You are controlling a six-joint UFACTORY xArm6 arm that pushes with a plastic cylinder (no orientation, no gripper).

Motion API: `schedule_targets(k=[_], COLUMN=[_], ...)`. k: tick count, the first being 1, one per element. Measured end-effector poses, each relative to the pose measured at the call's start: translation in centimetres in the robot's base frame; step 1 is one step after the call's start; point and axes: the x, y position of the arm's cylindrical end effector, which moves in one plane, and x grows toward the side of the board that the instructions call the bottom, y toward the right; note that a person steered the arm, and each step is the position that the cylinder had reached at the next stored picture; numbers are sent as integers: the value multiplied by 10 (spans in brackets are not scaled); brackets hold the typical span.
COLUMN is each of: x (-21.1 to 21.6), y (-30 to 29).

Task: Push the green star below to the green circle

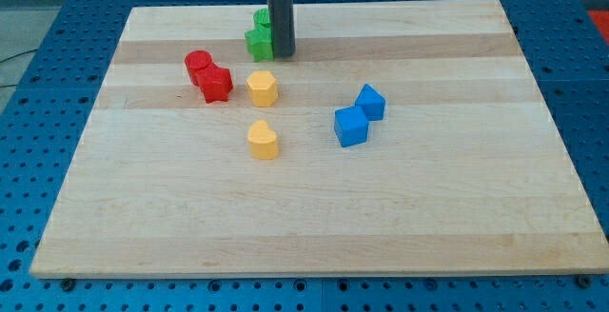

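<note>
The green star (pixel 259 43) lies near the top edge of the wooden board (pixel 314 217), left of centre. My tip (pixel 283 54) rests against the star's right side, at about four o'clock from the star's middle. A second green block (pixel 261 17), presumably the green circle, sits touching the star at twelve o'clock, partly hidden behind the rod, so its shape cannot be made out for certain. The rod stands upright, entering from the view's top; there are no jaws to tell of. From the star, two touching red blocks (pixel 207 74) lie at about eight o'clock, a yellow block (pixel 262 88) at six, another yellow block (pixel 264 140) further along at six, and a blue cube and a blue triangle, touching, at four o'clock.
</note>
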Motion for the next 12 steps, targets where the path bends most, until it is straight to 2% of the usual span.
schedule_targets(k=[2, 3, 4, 5, 6, 8, 10, 11, 12], x=[-10, -10, -3, -19, -60, -50, -111, -118, -103], y=[-86, -106, -38, 40, 28, -84, -31, -61, -105])
